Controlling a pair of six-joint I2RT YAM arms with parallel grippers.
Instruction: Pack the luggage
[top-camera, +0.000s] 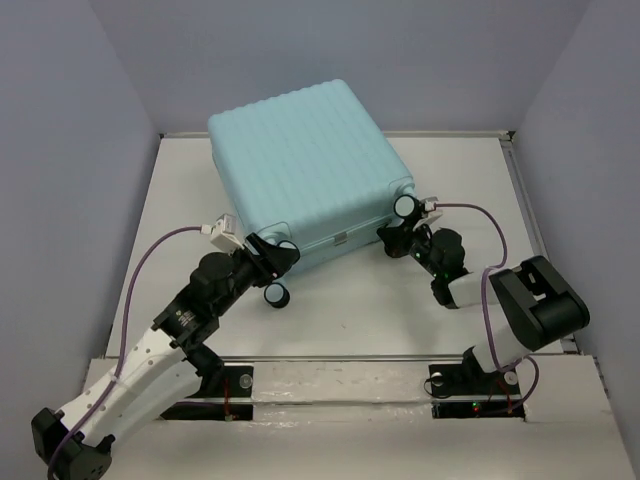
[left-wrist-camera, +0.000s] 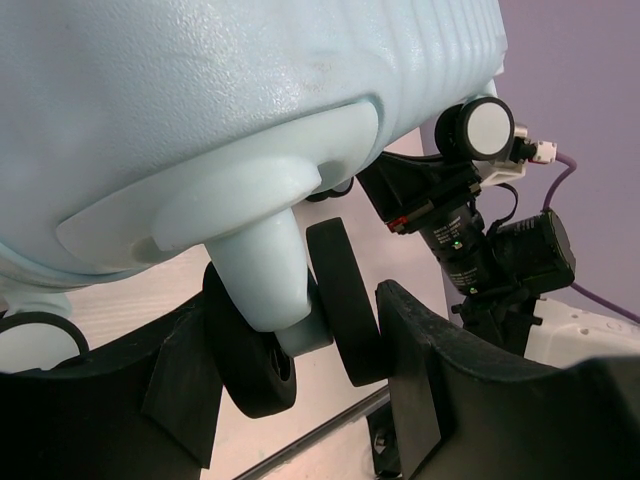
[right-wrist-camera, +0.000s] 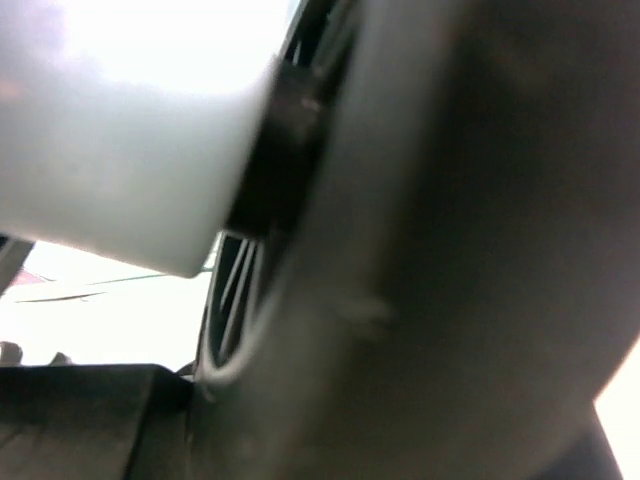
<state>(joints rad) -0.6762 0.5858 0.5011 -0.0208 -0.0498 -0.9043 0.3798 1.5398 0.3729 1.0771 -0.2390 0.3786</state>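
Left claw (left-wrist-camera: 300, 322) is where I start: its fingers (left-wrist-camera: 420, 380) stand fairly wide on either side of a black twin spinner wheel (left-wrist-camera: 340, 300). Both pads look to be touching the wheel, so I read this as a grip on it rather than a hover. I judge the hold is there because the wheel and the pale stem (left-wrist-camera: 262, 275) just above the claw are the only parts narrow enough for these fingers; the shell is far too broad. To the right of that claw and a little beyond it, my right claw (top-camera: 398, 238) sits at the other near corner. Its own camera is so close to a wheel and stem that everything blurs, and I cannot tell whether those jaws are closed. Beyond and above both claws is the luggage (top-camera: 300, 170), lying on the table (top-camera: 350, 315) with its ribbed aqua shell facing up and its wheeled end toward me. That end looks slightly raised, which would fit both arms steadying it by the corners. The two shells are shut together, so whatever is inside, and the lining, is hidden from me.
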